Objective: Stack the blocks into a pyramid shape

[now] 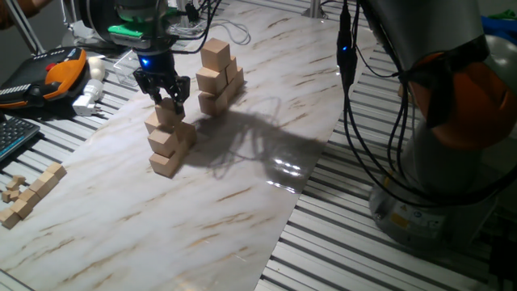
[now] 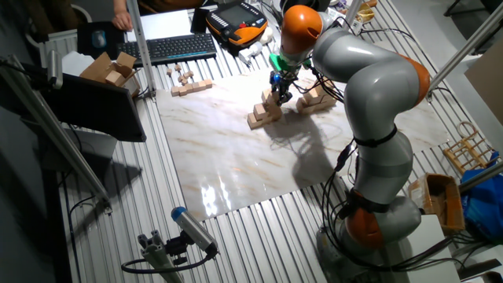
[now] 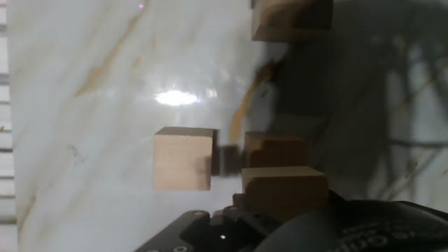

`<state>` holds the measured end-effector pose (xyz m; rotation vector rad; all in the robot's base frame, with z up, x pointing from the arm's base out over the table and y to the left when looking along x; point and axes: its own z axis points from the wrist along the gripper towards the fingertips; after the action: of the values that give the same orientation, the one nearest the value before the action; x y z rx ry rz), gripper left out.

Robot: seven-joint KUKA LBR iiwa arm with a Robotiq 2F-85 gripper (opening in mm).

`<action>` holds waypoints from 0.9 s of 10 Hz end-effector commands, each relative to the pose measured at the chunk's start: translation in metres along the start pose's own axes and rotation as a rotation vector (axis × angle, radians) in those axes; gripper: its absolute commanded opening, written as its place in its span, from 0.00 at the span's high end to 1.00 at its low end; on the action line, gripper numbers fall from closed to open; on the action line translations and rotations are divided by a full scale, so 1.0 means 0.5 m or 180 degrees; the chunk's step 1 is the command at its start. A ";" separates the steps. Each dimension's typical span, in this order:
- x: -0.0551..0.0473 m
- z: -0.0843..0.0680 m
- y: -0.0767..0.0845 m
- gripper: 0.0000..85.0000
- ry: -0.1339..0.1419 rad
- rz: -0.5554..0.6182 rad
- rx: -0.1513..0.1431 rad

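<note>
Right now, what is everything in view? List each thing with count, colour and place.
near stack: several tan blocks, mid-board, under the gripper
far stack: several tan blocks, behind the near stack
small pieces: a handful, tan, off the board's left edge
board: one, white marbled, on the slatted table
keyboard: one, black, beyond the board
pendant: one, orange and black, far left
box: one, brown, holding blocks, beside the keyboard
arm: one, grey and orange
gripper: one, black, on the near stack's top block; grip unclear
</note>
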<state>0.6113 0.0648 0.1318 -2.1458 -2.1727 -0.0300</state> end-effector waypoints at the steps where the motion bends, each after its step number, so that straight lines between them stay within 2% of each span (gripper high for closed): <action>1: 0.005 0.005 -0.004 1.00 -0.0011 0.0745 -0.0050; 2: 0.011 0.011 -0.010 1.00 -0.0085 0.0651 -0.0061; 3: 0.012 0.014 -0.013 1.00 -0.0114 0.0603 -0.0063; 7: 0.006 0.020 -0.017 1.00 -0.0107 0.0428 0.0039; 9: 0.009 0.027 -0.018 1.00 -0.0189 0.0190 0.0090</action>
<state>0.6018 0.0711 0.1186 -2.2324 -2.1150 0.0670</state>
